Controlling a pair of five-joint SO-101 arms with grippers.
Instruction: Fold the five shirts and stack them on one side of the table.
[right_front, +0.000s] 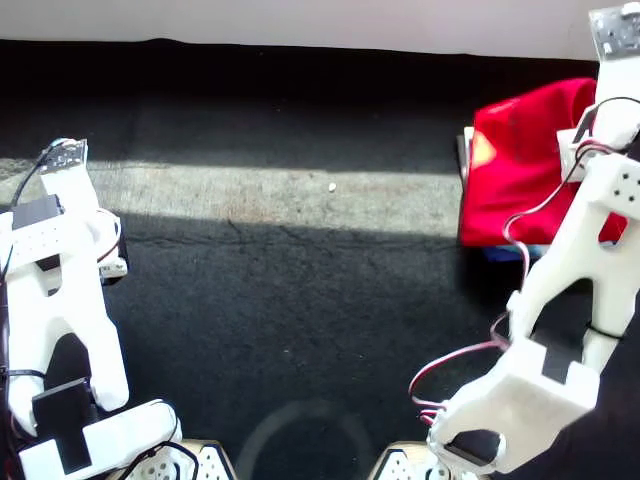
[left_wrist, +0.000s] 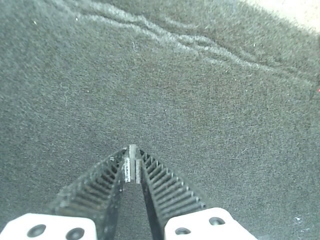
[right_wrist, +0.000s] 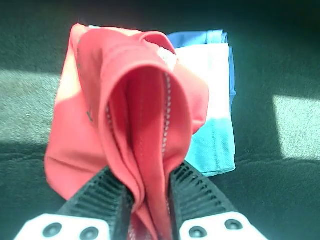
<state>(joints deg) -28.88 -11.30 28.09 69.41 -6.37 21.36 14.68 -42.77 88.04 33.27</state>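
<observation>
Right wrist view: we log the right pincer (right_wrist: 147, 175) clamped on a fold of the red shirt (right_wrist: 135, 100), held over the stack of folded shirts (right_wrist: 212, 70) at the worktop's (right_front: 300, 300) far right. Left pincer (left_wrist: 131, 161): we note it clenched, tips together, over dark worktop.

Dark cloth table (right_front: 300, 320); red shirt (right_front: 520, 170) atop folded shirts (right_wrist: 215, 145)

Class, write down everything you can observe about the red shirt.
The red shirt is soft, knit-looking cloth with pale stitching along a hem. The right gripper is shut on a bunched fold of it, with its ribbed black fingers pressing on either side. The rest drapes loosely over a stack of folded shirts, blue ones among them, on the right side of the table.
</observation>
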